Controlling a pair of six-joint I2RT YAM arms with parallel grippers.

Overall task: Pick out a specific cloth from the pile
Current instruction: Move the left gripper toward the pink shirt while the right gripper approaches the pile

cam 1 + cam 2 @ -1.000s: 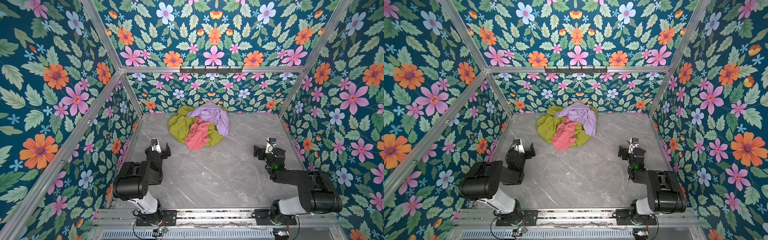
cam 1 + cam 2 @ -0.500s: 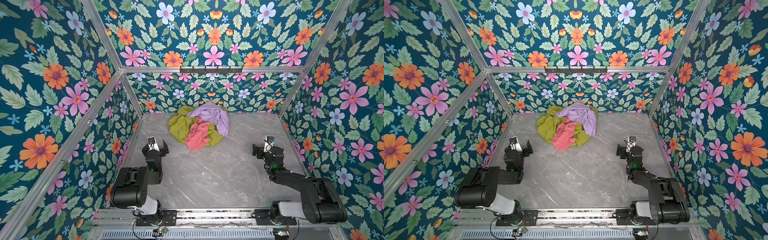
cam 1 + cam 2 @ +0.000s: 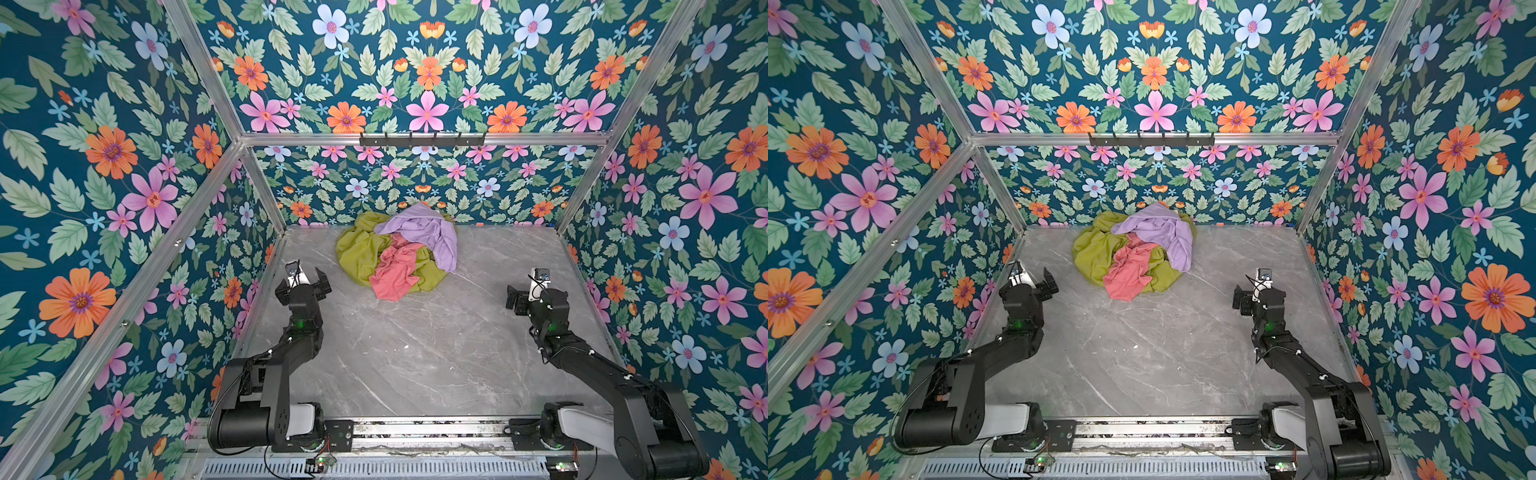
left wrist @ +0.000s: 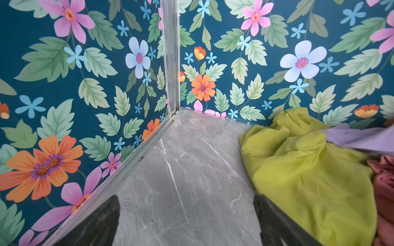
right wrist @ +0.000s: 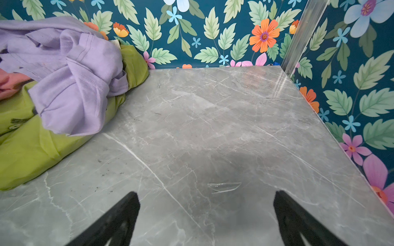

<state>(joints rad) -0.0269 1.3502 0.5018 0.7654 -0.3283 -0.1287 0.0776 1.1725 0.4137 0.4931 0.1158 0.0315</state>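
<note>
While both arms hover over the grey marble table (image 3: pixel 415 353), the left claw (image 3: pixel 304 286) near its left edge and the right claw (image 3: pixel 516 297) near its right edge are spread wide and empty. This looks like the approach step, with nothing grasped yet. Next, one claw must pinch the salmon-pink cloth (image 3: pixel 395 274) on the near side of the pile (image 3: pixel 415 270), by the far edge's middle. It lies on a green cloth (image 3: pixel 357 253), and a lilac cloth (image 3: pixel 432 237) overlaps its far end and may drag along.
</note>
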